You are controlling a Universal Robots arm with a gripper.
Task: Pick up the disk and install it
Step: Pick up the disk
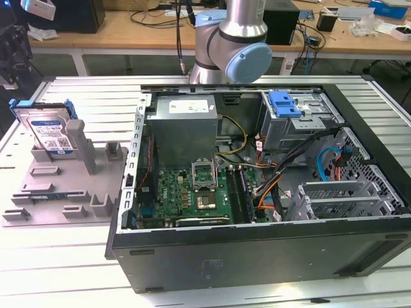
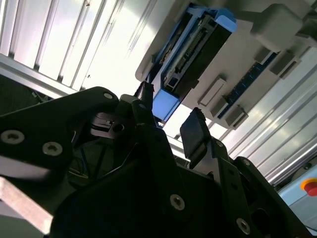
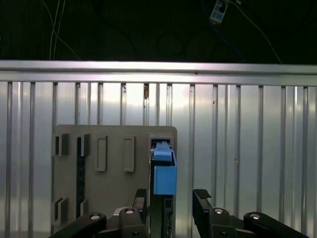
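Observation:
The disk [image 1: 50,131], a silver drive with a white-and-blue label in a blue carrier, stands on edge in a grey fixture [image 1: 64,186] at the exterior view's left. Both wrist views look down on the disk [image 3: 163,173] [image 2: 198,49] edge-on in the fixture [image 3: 114,188] [image 2: 257,54]. My gripper [image 3: 171,198] [image 2: 171,119] is open, its two black fingers [image 3: 141,198] standing either side of the disk's line and well above it, apart from it. Nothing is between the fingers. Part of the arm [image 1: 231,45] shows at the back of the exterior view.
An open computer case [image 1: 257,256] lies to the exterior view's right of the fixture, with a motherboard [image 1: 192,192], cables and a drive bay holding a blue bracket [image 1: 286,102]. The ribbed metal table [image 1: 64,269] carries both. A red button [image 2: 309,187] sits off the table.

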